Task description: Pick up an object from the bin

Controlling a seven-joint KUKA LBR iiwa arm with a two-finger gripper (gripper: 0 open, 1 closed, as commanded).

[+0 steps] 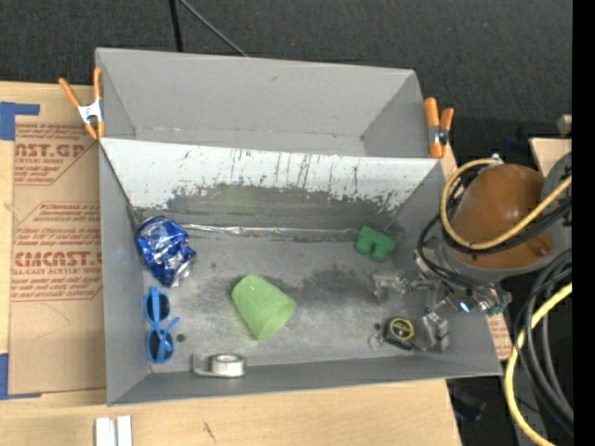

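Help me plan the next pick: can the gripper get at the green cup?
Probably yes. The green cup lies on its side in the middle of the bin, nothing on or against it, and only bare floor lies between it and the gripper at the right end.

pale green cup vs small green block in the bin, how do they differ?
Colour: the cup is pale lime, the block a deeper green.
Size: the cup is clearly bigger than the block.
Place: the cup lies on its side mid-floor; the block sits by the back wall, nearer the hand.
Shared: both green, both lying free of other things.
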